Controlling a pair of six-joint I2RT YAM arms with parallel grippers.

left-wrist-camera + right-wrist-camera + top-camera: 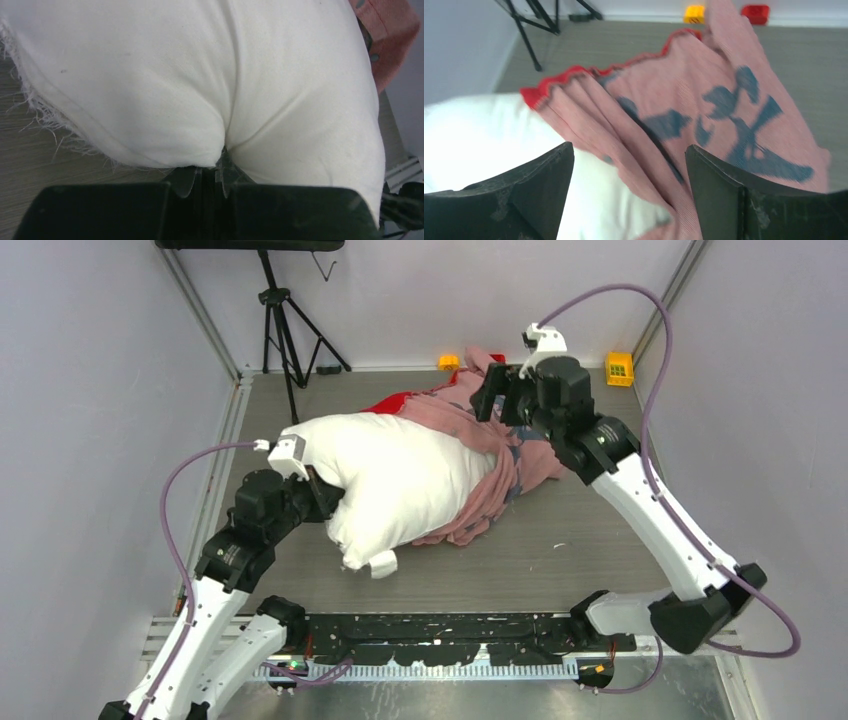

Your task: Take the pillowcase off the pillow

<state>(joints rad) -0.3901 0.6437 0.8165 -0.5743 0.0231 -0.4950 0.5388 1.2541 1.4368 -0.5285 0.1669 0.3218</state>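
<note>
The white pillow lies on the table's middle, its small tag at the near corner. The pillowcase, pink side out with grey-blue blotches and a red edge, is bunched over the pillow's far right end. My left gripper is at the pillow's left end; in the left wrist view it is shut on a pinch of the pillow. My right gripper hovers above the bunched cloth. In the right wrist view it is open, with folds of the pillowcase and the pillow below it.
A black tripod stands at the back left. A yellow block sits at the back right corner, and a small orange block lies by the back wall. Walls close both sides. Bare table lies near right.
</note>
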